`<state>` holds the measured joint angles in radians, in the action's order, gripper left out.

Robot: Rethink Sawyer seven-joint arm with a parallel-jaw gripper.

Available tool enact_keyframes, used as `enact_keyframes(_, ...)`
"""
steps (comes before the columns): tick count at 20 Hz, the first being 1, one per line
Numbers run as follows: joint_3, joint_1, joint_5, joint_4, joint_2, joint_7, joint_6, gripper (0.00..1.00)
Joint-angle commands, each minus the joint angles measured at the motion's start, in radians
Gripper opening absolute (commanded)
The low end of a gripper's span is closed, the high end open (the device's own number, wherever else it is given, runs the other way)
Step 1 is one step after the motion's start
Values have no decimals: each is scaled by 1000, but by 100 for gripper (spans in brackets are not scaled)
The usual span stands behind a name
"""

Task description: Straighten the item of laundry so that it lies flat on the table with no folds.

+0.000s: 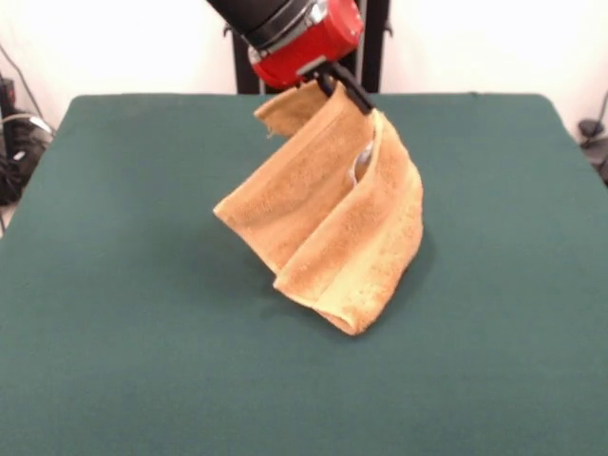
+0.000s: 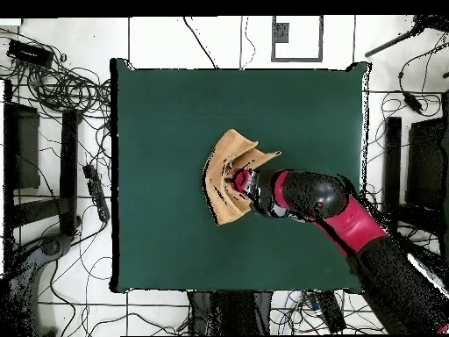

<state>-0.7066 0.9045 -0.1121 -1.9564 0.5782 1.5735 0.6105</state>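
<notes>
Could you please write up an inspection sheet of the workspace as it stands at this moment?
Surface: dark green table, bare apart from the towel.
Job's things: orange-yellow towel lifted by its top edge, hanging in folds, its lower end on the table; not flat.
Clutter: nothing seen on the table.
Grippers: gripper shut on the towel's upper edge, below the red wrist.
Cables: many loose cables on the floor around the table.
Surroundings: white tiled floor, dark stands beside the table.
</notes>
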Motion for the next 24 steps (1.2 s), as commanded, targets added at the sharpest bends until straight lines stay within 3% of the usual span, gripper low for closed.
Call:
enact_keyframes(1,64,-80,-43,-39,51,187,155,0)
enact_keyframes(4,85,-89,-37,-37,68,191,160,0)
enact_keyframes(10,232,-201,130,47,109,147,137,0)
enact_keyframes(13,405,-378,211,82,112,310,53,0)
enact_keyframes(18,755,-763,367,307,-35,581,4,0)
enact_keyframes(21,917,-941,389,471,-191,724,61,0)
enact_keyframes(24,1005,-1053,346,575,-288,818,160,0)
